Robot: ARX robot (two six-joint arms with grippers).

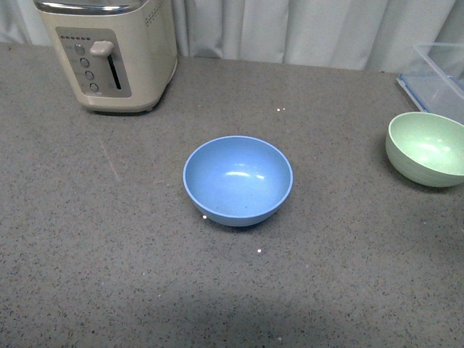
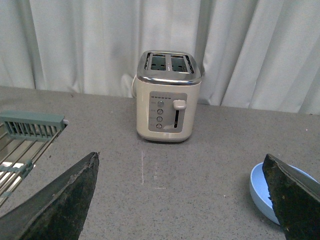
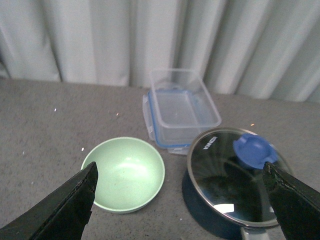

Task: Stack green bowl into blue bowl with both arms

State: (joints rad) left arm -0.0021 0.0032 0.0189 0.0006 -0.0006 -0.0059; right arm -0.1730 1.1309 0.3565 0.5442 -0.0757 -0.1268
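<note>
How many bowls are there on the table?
2. The blue bowl sits in the middle of the table; the green bowl stands apart to its right, near the clear container. More could lie outside the views.

I can't read any text: the white brand print on the glass lid (image 3: 235, 175) and the toaster (image 2: 167, 100) panel markings are too small.

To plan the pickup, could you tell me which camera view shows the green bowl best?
The right wrist view: the green bowl shows almost whole, rim and inside. The front view cuts it at the picture's right edge; the left wrist view lacks it.
</note>
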